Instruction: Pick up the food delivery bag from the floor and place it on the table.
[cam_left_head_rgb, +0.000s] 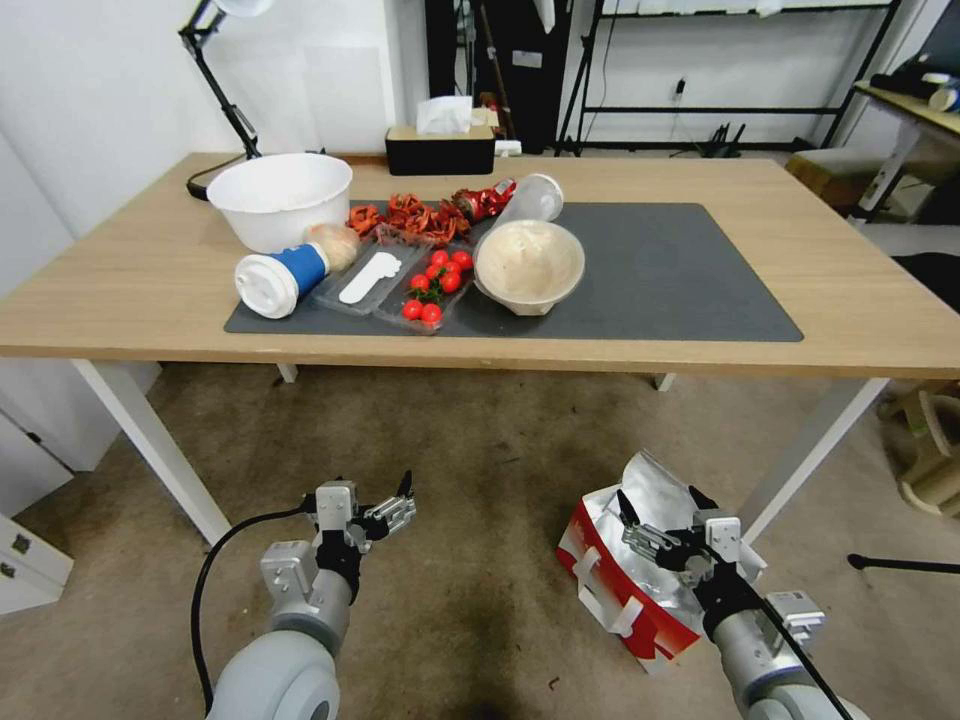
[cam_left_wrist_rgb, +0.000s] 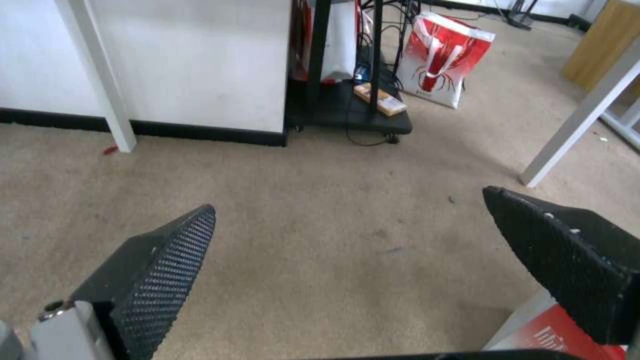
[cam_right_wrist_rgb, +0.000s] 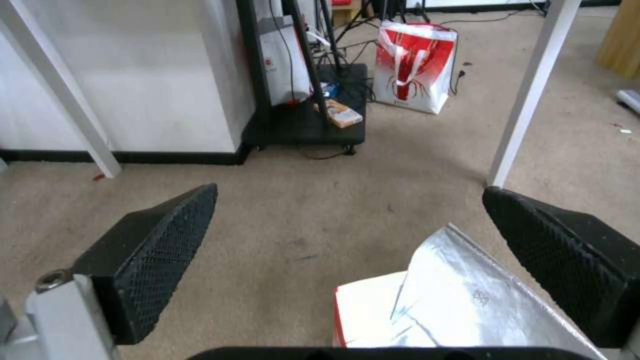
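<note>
We find the food delivery bag (cam_left_head_rgb: 625, 575) standing on the floor (cam_left_head_rgb: 480, 470) beside a table (cam_left_head_rgb: 150, 290) leg; its lettering is unreadable. Right gripper (cam_left_head_rgb: 660, 520) hovers spread above it; left gripper (cam_left_head_rgb: 395, 500) also spread.

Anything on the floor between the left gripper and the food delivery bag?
No. In the head view, only bare floor lies between the open left gripper and the food delivery bag, over which the open right gripper hovers.

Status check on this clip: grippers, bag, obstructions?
Left gripper open, idle over floor. Right gripper open above food delivery bag, not gripping. Bag on floor by table leg. Bowls, cups, tomatoes crowd mat's left side.
</note>
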